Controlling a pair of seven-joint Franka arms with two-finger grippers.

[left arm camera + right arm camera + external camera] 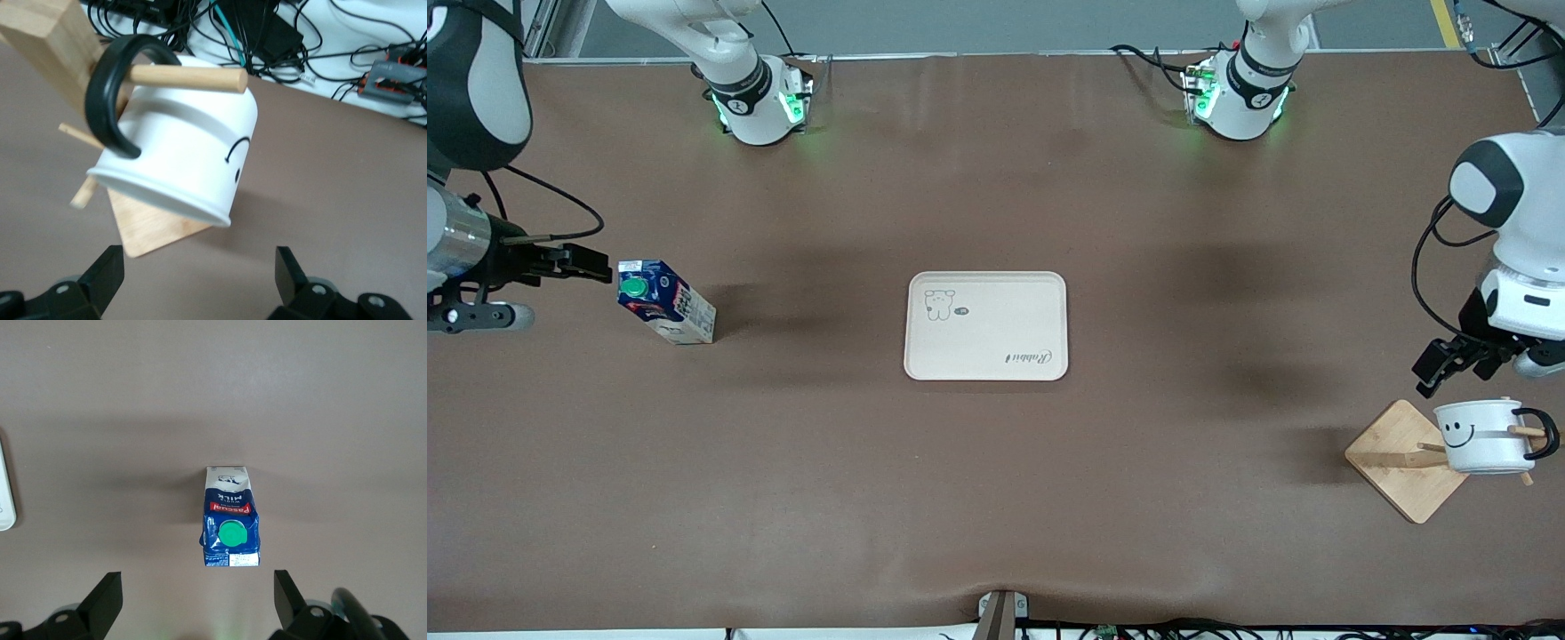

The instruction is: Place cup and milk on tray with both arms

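Note:
The milk [665,302], a dark-blue carton with a green cap, stands on the table toward the right arm's end. My right gripper [591,265] is open and empty, apart from the carton, which shows between and ahead of its fingers in the right wrist view [230,527]. The cup [1480,436], white with a black smiley, hangs by its black handle on a peg of a wooden stand [1392,462]. My left gripper [1440,366] is open and empty just above the stand, close to the cup [180,153] without touching it. The cream tray [987,326] lies bare at mid-table.
The stand's square wooden base [153,227] and post [53,40] sit near the table's edge at the left arm's end. Cables and boxes [393,70] lie off the table. The tray's corner [5,493] shows in the right wrist view.

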